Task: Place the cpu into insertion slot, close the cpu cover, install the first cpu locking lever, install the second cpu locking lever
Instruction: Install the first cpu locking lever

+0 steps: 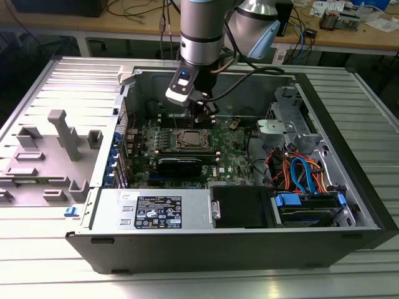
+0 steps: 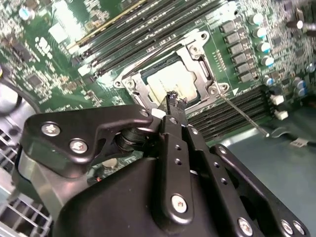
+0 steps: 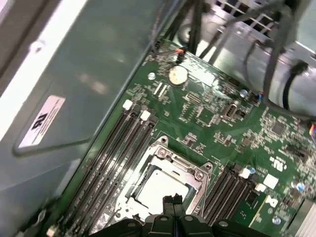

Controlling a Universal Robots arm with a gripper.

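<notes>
Ribbed metal worktop (image 1: 206, 283) carried an open PC case (image 1: 56, 81), side panel off, w/ grey plastic fixtures (image 1: 65, 134) on the panel area toward the exterior view's left. Arm (image 1: 201, 31) stood over the case's middle and reached down inside. Grey power supply box (image 1: 156, 212) w/ stickers lay along the case's near wall. A bundle of orange and blue cables (image 1: 299, 174) sat toward the exterior view's right. Green motherboard (image 3: 207, 106) covered the case floor, w/ long black memory slots (image 3: 118, 148) in banks on both sides of the insertion slot (image 1: 190, 140), which sat approx mid-board. The cpu cover (image 2: 200, 74) lay flat on the slot, framing the chip. The cpu (image 3: 160, 190) sat in the slot, its silver top showing thru the cover's window. Gripper (image 2: 173, 97) hung just over the cover's edge beside the cpu; contact w/ the cover couldn't be told. Jaws were together, w/ nothing between them. A thin metal lever rod (image 2: 242, 114) ran from one slot corner out across the neighbouring memory slots; latched or not, couldn't tell. Round coin battery (image 3: 177, 75) sat on the board, well apart from the slot.
</notes>
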